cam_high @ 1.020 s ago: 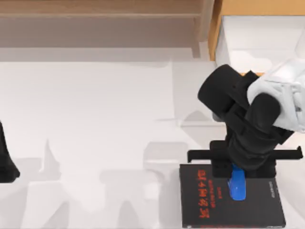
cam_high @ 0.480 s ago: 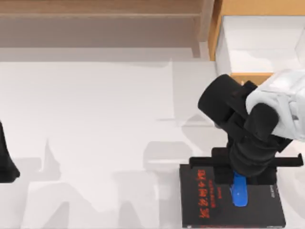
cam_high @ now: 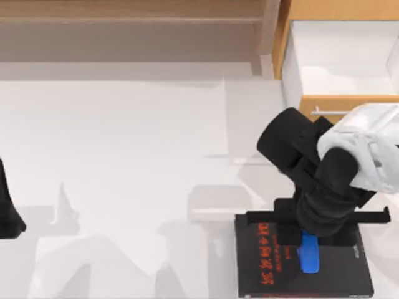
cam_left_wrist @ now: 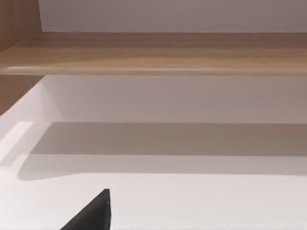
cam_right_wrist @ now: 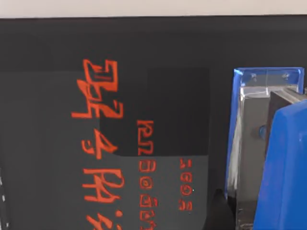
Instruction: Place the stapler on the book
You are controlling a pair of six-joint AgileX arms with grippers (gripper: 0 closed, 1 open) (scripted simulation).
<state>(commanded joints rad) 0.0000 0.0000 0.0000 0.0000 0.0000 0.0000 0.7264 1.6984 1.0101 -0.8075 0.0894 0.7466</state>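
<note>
- The stapler lies over the book, at the table's near right; placing appears to be the step in hand.
- Right gripper sits at the stapler's far end; whether its fingers grip or have let go, I cannot tell.
- Next: confirm release, then lift straight up.
- Left arm is parked at the left edge.

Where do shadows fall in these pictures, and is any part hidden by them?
Top view: soft grey shadows lie across the white table, and the right arm hides part of the book. Right wrist view: a darker rectangular shadow covers the book's cover beside the stapler. Left wrist view: a broad shadow band lies under the wooden shelf.
</note>
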